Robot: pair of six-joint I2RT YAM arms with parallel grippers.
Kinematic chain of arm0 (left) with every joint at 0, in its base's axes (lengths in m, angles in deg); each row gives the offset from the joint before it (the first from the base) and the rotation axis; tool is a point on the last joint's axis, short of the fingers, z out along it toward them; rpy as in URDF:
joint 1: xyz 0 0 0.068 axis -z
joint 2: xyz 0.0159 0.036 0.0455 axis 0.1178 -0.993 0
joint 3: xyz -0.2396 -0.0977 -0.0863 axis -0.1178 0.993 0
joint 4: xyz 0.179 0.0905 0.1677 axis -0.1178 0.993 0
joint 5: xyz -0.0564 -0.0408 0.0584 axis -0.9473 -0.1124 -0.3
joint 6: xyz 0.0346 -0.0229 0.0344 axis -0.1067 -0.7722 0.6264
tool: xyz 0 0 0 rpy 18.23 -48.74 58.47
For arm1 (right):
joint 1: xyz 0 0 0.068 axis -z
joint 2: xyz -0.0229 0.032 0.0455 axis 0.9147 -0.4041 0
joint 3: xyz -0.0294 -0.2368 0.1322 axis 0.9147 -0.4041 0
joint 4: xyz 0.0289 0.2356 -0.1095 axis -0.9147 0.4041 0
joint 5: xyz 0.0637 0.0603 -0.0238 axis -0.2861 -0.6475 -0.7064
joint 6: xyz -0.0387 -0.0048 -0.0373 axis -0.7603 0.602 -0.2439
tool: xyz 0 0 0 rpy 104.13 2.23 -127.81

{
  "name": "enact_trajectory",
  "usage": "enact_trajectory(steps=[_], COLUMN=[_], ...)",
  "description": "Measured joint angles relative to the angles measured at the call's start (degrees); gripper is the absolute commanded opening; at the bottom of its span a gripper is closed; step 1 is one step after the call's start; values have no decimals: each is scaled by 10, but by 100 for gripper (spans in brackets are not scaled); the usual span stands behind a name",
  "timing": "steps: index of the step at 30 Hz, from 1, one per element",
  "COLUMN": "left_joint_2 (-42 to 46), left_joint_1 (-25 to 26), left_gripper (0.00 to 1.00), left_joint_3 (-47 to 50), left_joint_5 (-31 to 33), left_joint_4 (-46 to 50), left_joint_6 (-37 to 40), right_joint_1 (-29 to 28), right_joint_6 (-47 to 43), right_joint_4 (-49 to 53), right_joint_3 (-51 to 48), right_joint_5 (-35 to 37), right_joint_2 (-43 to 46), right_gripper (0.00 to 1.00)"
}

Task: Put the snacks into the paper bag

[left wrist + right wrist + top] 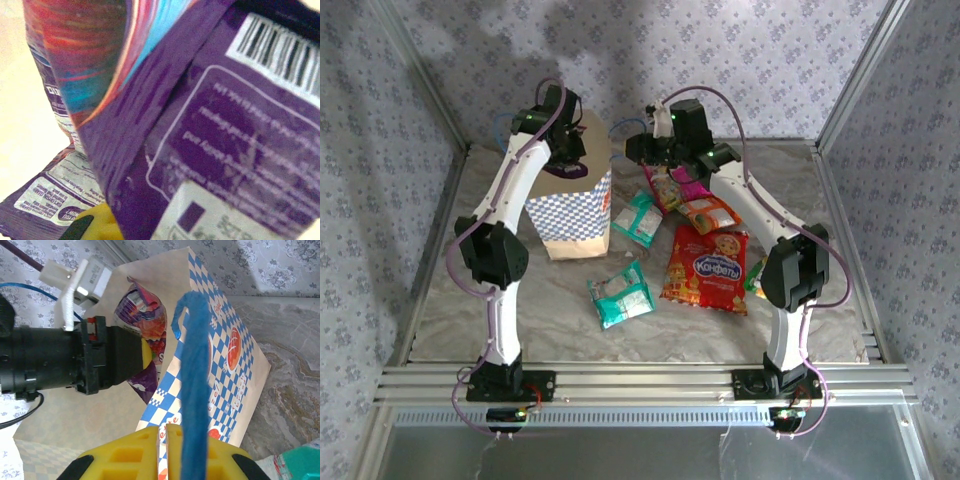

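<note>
The left fingers (pixel 100 226) are clamped hard on the purple packet (pixel 210 130), which hangs in the mouth of the paper bag (pixel 575 215). The right fingers (pixel 172 444) are all but together, empty beside the bag's rim, and the blue cord handle (pixel 194 365) lies draped across them.

The packet looks wide and crumpled against the opening. If it is let go too high, it may catch on the rim and hang half out. A push downward could crush or tip the light bag. A hard sideways push from the right fingers might tear the paper or tip the bag over, and the cord could snag on them.

The bag stands upright at the far left of the marbled tabletop (pixel 550 300). To its right lie the red packet (pixel 708 268), two teal-white packets (pixel 620 295) and an orange packet (pixel 708 213). Pale patterned walls (pixel 770 60) close in three sides, and an aluminium rail (pixel 640 380) runs along the near edge.
</note>
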Motion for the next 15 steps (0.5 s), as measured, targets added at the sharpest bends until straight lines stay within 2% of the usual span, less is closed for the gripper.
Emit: enact_trajectory(steps=[11, 15], left_joint_2=[-6, -7], left_joint_1=[-5, -5], left_gripper=[9, 16], left_joint_3=[0, 1], left_joint_5=[-7, -7], left_joint_4=[1, 6], left_joint_6=[-15, -15], right_joint_1=[0, 0], right_joint_6=[0, 2], right_joint_4=[-4, -4], right_joint_3=[-5, -5], right_joint_5=[0, 0], right_joint_2=[4, 6], right_gripper=[13, 13])
